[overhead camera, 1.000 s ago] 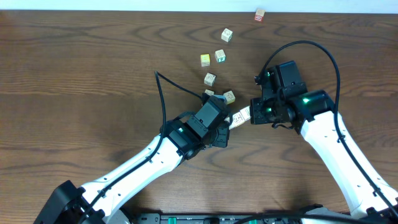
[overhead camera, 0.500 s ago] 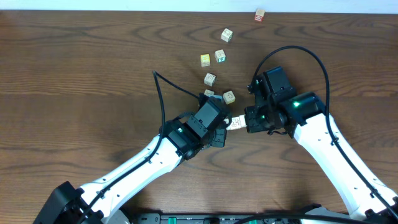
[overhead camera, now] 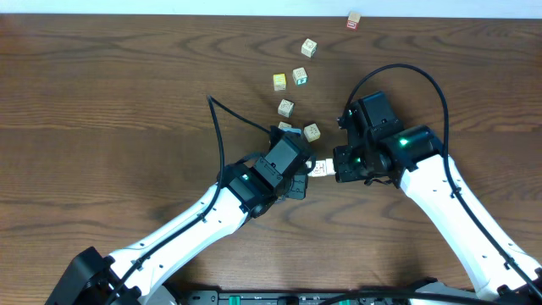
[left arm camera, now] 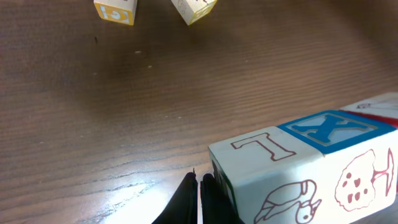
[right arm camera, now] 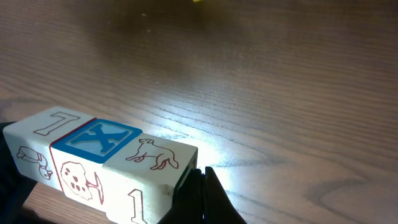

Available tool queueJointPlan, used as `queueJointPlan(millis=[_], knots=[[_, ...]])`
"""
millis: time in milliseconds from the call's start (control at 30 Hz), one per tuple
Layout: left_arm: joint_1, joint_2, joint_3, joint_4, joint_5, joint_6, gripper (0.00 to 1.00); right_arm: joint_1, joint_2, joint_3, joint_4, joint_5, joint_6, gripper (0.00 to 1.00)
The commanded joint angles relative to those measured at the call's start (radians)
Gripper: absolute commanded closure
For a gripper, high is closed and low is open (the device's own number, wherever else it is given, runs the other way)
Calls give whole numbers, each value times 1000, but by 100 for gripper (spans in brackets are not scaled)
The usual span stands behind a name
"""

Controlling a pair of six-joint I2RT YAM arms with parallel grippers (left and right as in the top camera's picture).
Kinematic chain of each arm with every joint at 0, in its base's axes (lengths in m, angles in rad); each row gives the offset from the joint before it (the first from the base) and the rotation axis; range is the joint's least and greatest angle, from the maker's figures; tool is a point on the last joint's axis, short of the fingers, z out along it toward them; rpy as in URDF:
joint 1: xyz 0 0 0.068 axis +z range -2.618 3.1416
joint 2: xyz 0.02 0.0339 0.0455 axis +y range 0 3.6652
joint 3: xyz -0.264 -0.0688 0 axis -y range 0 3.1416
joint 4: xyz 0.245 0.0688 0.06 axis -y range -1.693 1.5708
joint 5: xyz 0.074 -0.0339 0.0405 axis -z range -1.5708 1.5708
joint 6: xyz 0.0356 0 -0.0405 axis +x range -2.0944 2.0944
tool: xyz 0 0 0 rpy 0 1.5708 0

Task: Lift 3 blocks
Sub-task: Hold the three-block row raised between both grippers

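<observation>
The three blocks (right arm camera: 99, 162) just ahead of my right gripper (right arm camera: 200, 193) look like wood painted smooth satin white, one face a glossy blue. The table (right arm camera: 280, 93) beneath is dark grained wood with soft sheen. My fingers (right arm camera: 214, 208) seem matt black plastic.

Overhead looking straight down on the table (overhead camera: 102, 102), wrist views low and close, sharing the blocks (left arm camera: 311, 165) from opposite ends

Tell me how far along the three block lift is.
Done: the three blocks sit end to end in one row. In hand: the shut left gripper and shut right gripper squeeze the row from both ends; it has left the table. Left: nothing.
</observation>
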Motion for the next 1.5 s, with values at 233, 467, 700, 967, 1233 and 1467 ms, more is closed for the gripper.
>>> queueJointPlan(millis=[233, 467, 700, 967, 1233, 1467], knots=[[-54, -68, 91, 82, 126, 14, 93, 85, -6, 14, 21, -348, 16, 99], [-55, -71, 91, 75, 127, 14, 93, 85, -6, 14, 25, -348, 19, 99], [-55, -71, 91, 75, 131, 14, 92, 85, -6, 14, 38, -349, 20, 99], [-55, -71, 91, 75, 145, 14, 93, 85, -6, 14, 58, -349, 27, 99], [-55, -71, 91, 75, 145, 14, 93, 85, -6, 14, 64, -348, 27, 99], [-55, -71, 91, 75, 145, 14, 93, 85, -6, 14, 65, -348, 27, 99]])
